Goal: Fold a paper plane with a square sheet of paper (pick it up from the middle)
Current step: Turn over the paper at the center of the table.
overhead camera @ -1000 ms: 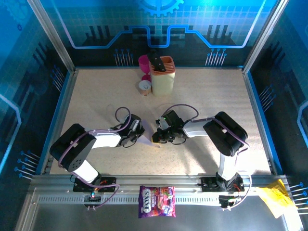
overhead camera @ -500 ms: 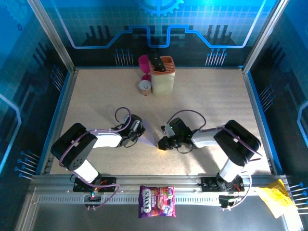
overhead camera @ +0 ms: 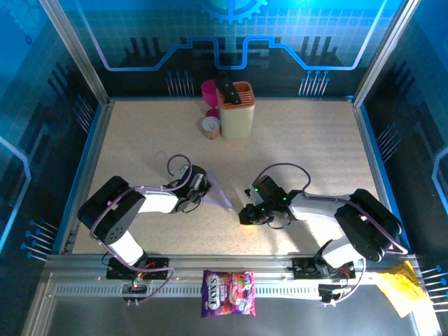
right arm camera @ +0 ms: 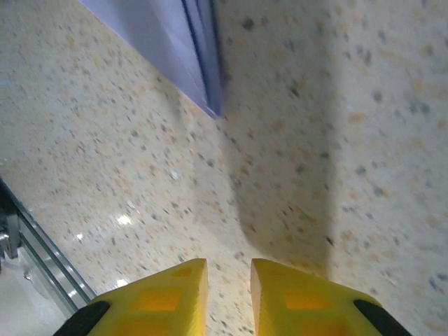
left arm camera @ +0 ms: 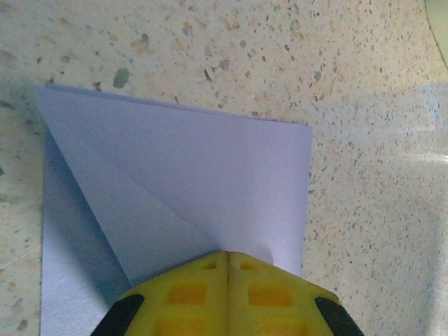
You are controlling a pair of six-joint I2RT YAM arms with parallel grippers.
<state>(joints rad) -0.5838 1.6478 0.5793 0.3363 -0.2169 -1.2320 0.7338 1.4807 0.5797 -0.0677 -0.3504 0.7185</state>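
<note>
Left gripper [left arm camera: 227, 260] clamped shut on folded lilac paper [left arm camera: 196, 175] on the table [left arm camera: 364, 105], right gripper [right arm camera: 229, 273] slightly parted, empty, near the paper's pointed tip.

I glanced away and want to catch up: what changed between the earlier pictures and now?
The right gripper drew back from the folded lilac paper, rightward and toward the near edge, its jaws now slightly open and empty. The left gripper stayed shut on the paper, almost in place. The yellow holder at the back did not move.
</note>
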